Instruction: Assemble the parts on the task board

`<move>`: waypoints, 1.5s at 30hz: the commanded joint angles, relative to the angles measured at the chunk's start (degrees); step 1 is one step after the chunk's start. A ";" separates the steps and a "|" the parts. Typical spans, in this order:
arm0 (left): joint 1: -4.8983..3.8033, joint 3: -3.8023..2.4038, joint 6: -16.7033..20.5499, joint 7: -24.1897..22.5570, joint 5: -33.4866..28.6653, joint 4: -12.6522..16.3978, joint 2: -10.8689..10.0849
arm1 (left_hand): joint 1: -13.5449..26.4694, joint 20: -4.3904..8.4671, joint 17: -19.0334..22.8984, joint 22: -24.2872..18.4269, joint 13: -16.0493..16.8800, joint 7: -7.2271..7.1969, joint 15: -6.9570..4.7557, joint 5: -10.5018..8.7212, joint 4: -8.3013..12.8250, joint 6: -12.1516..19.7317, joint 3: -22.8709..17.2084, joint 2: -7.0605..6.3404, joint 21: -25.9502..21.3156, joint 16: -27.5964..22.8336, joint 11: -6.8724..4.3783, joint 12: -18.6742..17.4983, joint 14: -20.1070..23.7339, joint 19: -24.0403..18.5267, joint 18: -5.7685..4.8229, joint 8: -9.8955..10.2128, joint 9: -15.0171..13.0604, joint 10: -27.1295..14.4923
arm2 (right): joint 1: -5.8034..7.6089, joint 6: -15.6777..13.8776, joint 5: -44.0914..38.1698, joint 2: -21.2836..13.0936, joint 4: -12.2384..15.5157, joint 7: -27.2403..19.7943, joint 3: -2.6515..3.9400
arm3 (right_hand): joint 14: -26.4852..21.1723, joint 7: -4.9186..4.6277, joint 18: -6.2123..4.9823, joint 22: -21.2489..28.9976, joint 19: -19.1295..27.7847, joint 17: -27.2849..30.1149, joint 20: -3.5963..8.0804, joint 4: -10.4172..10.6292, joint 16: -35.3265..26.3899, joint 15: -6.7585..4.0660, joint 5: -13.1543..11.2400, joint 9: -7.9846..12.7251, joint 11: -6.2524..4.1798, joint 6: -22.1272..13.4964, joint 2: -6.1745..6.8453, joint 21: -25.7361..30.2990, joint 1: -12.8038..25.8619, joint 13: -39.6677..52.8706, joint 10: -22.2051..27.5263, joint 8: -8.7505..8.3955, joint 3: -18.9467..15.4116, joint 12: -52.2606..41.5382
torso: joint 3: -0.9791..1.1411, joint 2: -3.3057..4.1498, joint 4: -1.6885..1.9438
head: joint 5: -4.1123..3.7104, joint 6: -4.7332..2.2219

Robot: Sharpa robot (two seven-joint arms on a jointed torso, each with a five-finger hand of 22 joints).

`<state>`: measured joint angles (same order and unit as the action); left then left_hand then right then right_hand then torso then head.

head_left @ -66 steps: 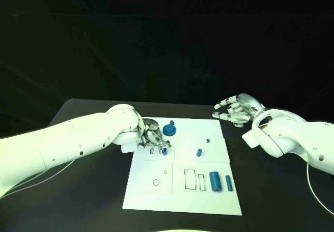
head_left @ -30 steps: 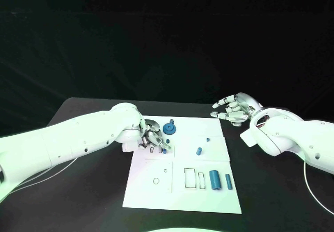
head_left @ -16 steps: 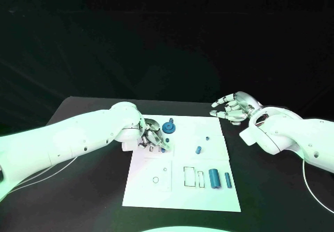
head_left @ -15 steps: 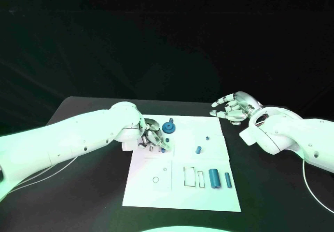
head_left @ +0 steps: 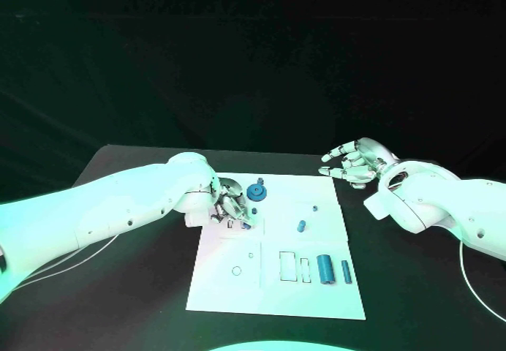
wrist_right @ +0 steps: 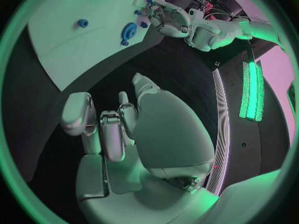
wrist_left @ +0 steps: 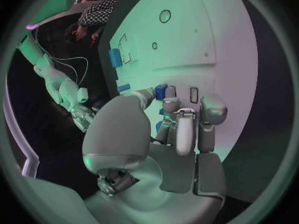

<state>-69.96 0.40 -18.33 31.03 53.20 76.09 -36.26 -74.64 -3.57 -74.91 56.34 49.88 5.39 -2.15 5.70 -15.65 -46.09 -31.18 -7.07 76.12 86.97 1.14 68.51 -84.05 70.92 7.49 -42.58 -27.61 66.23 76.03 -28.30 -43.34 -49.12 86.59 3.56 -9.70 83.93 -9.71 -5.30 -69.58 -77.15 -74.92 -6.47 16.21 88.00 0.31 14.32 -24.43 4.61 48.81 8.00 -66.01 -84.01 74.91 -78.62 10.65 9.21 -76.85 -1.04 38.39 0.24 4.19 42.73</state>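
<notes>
Pinching small blue part (wrist_left: 161,91) at fingertips: left hand (head_left: 230,207), low over task board (head_left: 316,292), upper-left area beside slot outlines. Judged step: seating part in slot; next calls for alignment, downward press. Hovering spread, holding nothing, off board's far right corner: right hand (head_left: 351,165). Lying unplaced: blue gear (head_left: 257,194), cylinders (head_left: 326,270).

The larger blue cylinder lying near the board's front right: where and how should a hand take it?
Judging from the head view, the larger blue cylinder lies flat beside a thinner blue pin. Pinch its long sides at mid-length from above, probably with the free right hand; the gap beside the pin looks narrow.
</notes>
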 commanded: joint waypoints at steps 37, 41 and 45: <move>0.33 0.28 9.18 -1.06 1.01 4.58 -3.50 | 7.93 1.55 -10.86 5.58 6.55 -2.63 -2.36 4.90 11.00 -2.35 -23.48 -7.49 3.14 1.35 -2.54 3.53 -4.75 3.17 -1.86 -6.49 -9.85 8.32 | -0.16 2.09 -0.02 -0.24 1.20 0.14 -0.04 | 4.57 0.23 -0.51 0.24 -0.14 -8.65 0.32 0.30 -0.19 -0.06 0.08 -0.12 -0.12 0.25 -0.73 0.28 1.07 0.22 -0.32 0.78 0.71 -0.09 | 0.06 -0.02 0.02 | 0.98 -0.44; 0.38 0.43 9.82 -0.53 3.10 4.81 -3.31 | 8.17 1.62 -10.93 5.89 6.84 -2.72 -2.43 5.39 11.04 -2.51 -23.50 -7.60 3.28 1.37 -2.61 3.69 -4.78 3.37 -1.92 -6.56 -9.94 8.58 | -0.17 2.19 0.00 -0.19 1.26 0.08 -0.04 | 4.58 0.22 -0.53 0.31 -0.10 -8.70 0.32 0.30 -0.17 -0.06 0.07 -0.10 -0.11 0.12 -0.67 0.37 1.23 0.20 -0.29 0.80 0.74 -0.09 | 0.06 -0.07 -0.02 | 1.18 -0.45; 0.41 0.60 9.99 -0.02 5.02 4.73 -3.13 | 8.30 1.66 -10.94 6.07 6.83 -2.77 -2.47 5.64 11.04 -2.62 -23.53 -7.62 3.35 1.38 -2.66 3.69 -4.79 3.50 -1.95 -6.62 -10.00 8.64 | -0.18 2.20 0.01 -0.18 1.32 0.04 -0.04 | 4.58 0.22 -0.53 0.31 -0.10 -8.70 0.32 0.30 -0.17 -0.06 0.07 -0.10 -0.11 0.12 -0.67 0.37 1.23 0.20 -0.29 0.80 0.74 -0.09 | 0.08 -0.07 -0.02 | 1.22 -0.58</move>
<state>-69.56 1.01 -9.58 30.90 54.91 80.73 -39.53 -66.74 -1.85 -74.91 62.32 56.67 4.30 -4.30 11.09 -11.92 -46.64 -47.15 -14.78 79.16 88.01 -1.53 71.88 -83.95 73.92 6.59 -48.73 -27.60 74.46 75.89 -27.11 -43.24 -49.32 87.78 3.98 -9.74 83.93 -9.71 -5.29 -69.31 -77.26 -74.90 -6.35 16.51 88.00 0.30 14.32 -24.47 4.41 48.81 7.30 -66.00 -83.31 74.91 -78.82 11.07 9.52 -76.84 -0.96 38.34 0.23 5.37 42.19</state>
